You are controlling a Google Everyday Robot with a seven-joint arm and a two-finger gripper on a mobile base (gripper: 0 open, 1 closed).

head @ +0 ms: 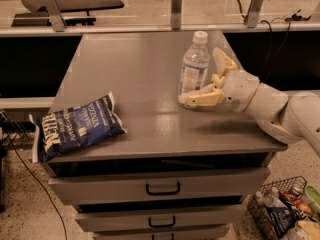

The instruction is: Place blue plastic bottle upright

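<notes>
The gripper (201,79) was seen with its cream fingers (200,99) splayed wide and holding nothing, low over the surface. Beneath it, the grey cabinet top (130,69) was caught gleaming, hard, smooth and flat. Well apart from the gripper, off to its left, a crinkled dark blue crisp bag (75,129) was spotted lying at the front edge. Right beside the spread fingers, the blue plastic bottle (192,71) was found leaning to the right, with the lower finger at its base. It was judged light, thin-walled, slick and easily tipped. The labelled mid-body would be best taken, below the small white cap (200,36).

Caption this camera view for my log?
Blue plastic bottle leans to the right on grey cabinet, open gripper beside it; crisp bag at front edge.
</notes>
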